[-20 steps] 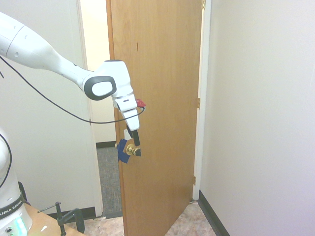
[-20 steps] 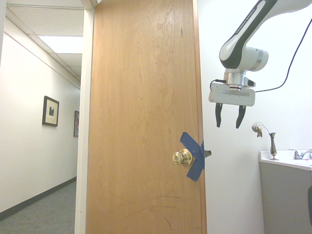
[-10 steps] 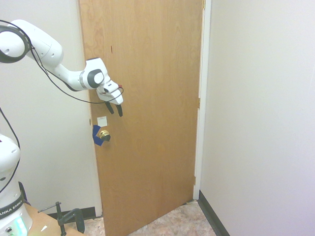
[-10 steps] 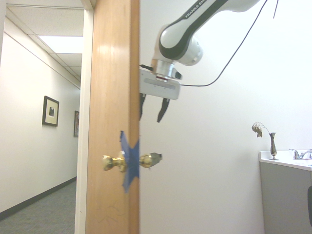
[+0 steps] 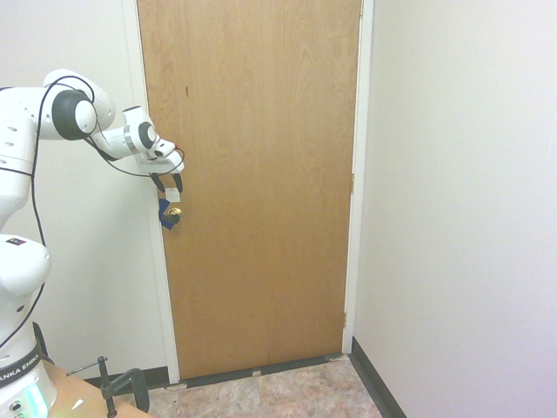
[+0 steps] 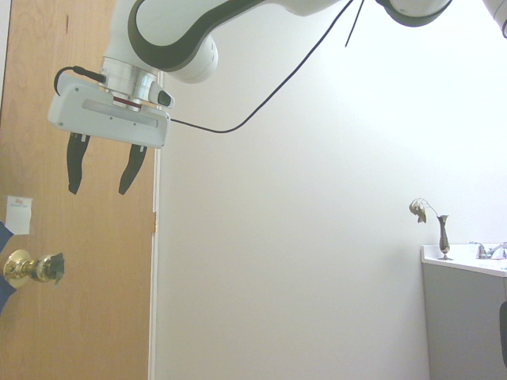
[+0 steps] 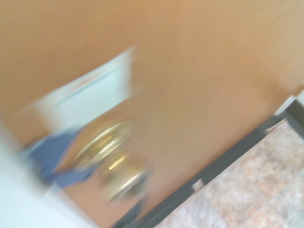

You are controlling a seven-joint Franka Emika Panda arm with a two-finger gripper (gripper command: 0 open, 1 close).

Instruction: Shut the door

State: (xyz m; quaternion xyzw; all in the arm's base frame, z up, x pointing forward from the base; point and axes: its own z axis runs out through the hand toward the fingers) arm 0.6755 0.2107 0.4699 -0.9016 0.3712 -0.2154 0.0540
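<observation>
The honey-brown wooden door [image 5: 252,174] stands flush in its white frame. Its brass knob [image 5: 175,212] sits at the left edge with blue tape [image 5: 163,214] beside it and a small white sticker [image 5: 172,194] just above. My gripper [image 5: 165,183] hangs open right above the knob, close to the door face, holding nothing. In the second exterior view the open gripper [image 6: 101,169] is above the knob [image 6: 25,267] and the sticker [image 6: 17,214]. The blurred wrist view shows the knob [image 7: 114,164], the tape [image 7: 54,156] and the door [image 7: 190,71].
A white wall [image 5: 461,209] runs along the right of the door. A dark baseboard [image 5: 374,379] meets a mottled tile floor [image 5: 287,392]. In the second exterior view a counter [image 6: 463,261] with a small vase [image 6: 442,234] stands at the far right.
The door has swung from ajar to flush in its frame. My gripper moved left with it and up a little, staying open.
</observation>
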